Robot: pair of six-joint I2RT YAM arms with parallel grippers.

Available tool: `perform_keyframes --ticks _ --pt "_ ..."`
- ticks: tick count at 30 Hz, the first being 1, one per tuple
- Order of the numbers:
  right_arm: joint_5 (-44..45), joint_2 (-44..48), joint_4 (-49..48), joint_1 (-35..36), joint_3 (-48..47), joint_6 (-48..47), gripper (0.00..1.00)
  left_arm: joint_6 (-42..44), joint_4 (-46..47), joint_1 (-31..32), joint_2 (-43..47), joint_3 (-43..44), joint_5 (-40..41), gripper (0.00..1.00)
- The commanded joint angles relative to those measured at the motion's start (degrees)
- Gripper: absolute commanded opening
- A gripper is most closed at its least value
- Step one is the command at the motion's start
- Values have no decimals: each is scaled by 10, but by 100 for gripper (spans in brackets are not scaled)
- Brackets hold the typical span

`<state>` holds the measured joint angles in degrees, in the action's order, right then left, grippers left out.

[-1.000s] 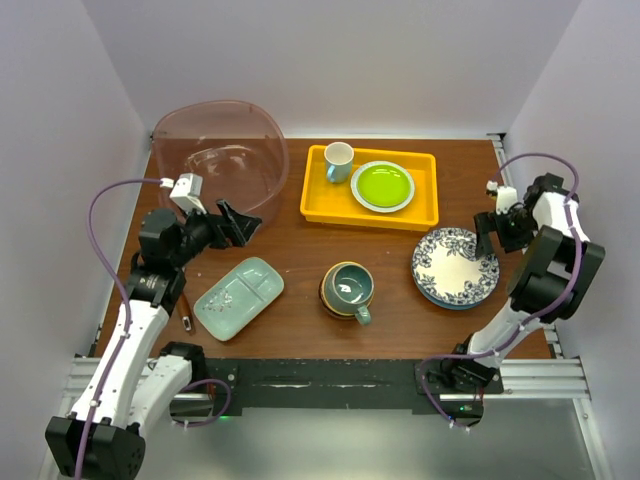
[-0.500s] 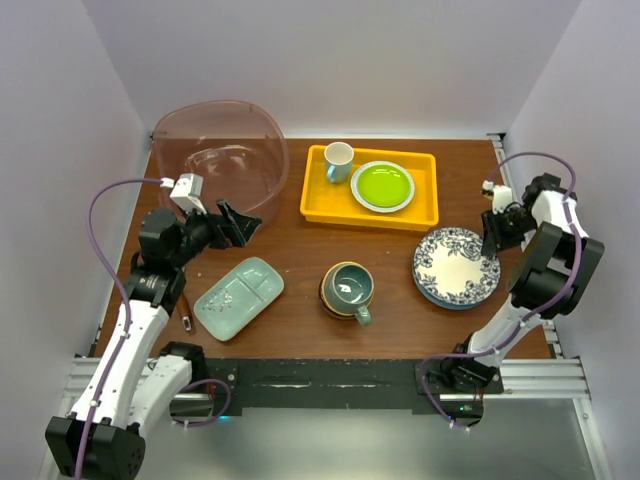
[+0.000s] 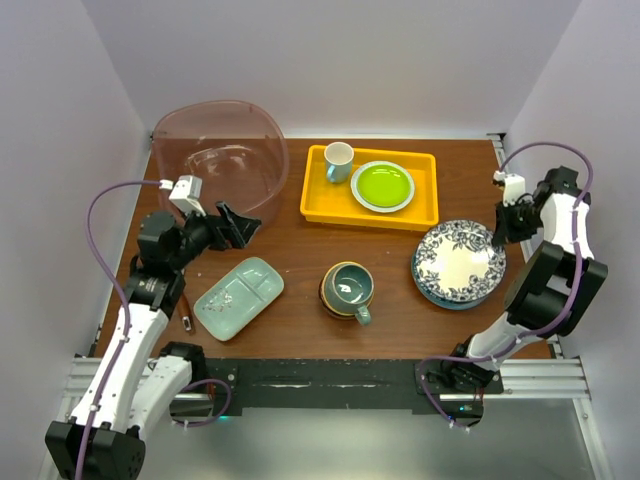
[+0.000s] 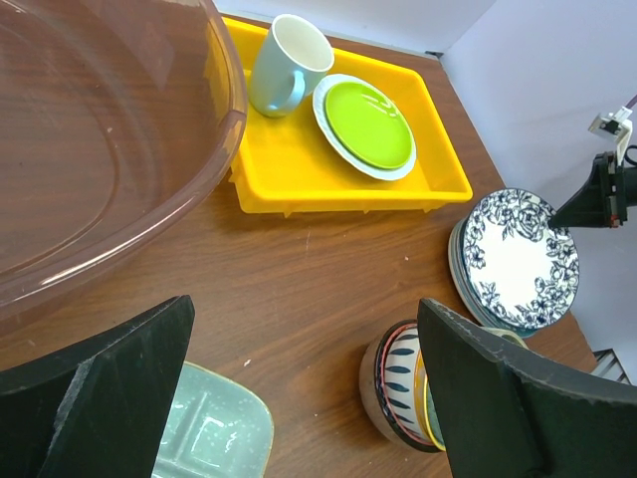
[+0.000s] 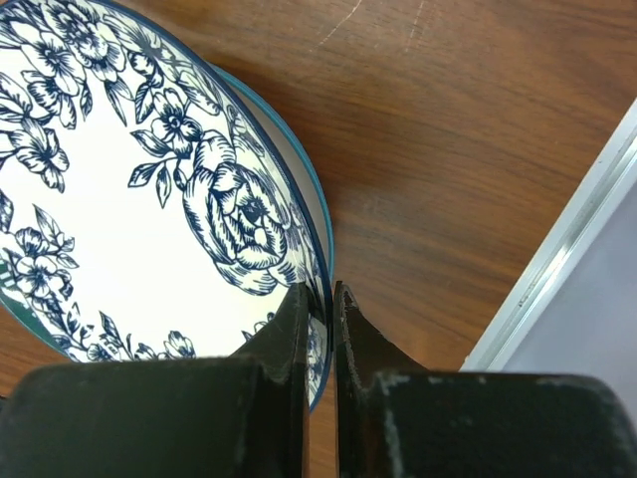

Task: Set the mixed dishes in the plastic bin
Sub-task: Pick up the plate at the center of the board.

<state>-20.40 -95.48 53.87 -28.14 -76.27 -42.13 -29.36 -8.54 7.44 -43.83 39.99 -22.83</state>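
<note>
The blue floral plate tops a plate stack at the table's right, its right edge tipped up. My right gripper is shut on that rim; in the right wrist view the fingertips pinch the floral plate above a teal-rimmed plate. A teal mug nested in striped bowls stands mid-table, beside a pale green divided tray. The plastic bin is at the back left. My left gripper hangs open in front of the bin, holding nothing, with the bowls and the green tray below it.
A yellow tray at the back centre holds a lime-green plate and a small white cup. A white wall and a metal rail run close along the table's right edge, next to the right arm.
The right gripper has gone from open to shut on the floral plate's right rim, and that edge has risen. The left arm has not moved.
</note>
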Motion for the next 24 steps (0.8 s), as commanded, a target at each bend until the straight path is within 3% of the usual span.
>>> perform_keyframes --ticks 1,24 --pt "-3 20 -21 7 -15 6 0 9 25 -5 -5 -3 -14 100" --pt "-88 63 50 8 -74 16 0 -55 101 -4 -25 12 -73 100"
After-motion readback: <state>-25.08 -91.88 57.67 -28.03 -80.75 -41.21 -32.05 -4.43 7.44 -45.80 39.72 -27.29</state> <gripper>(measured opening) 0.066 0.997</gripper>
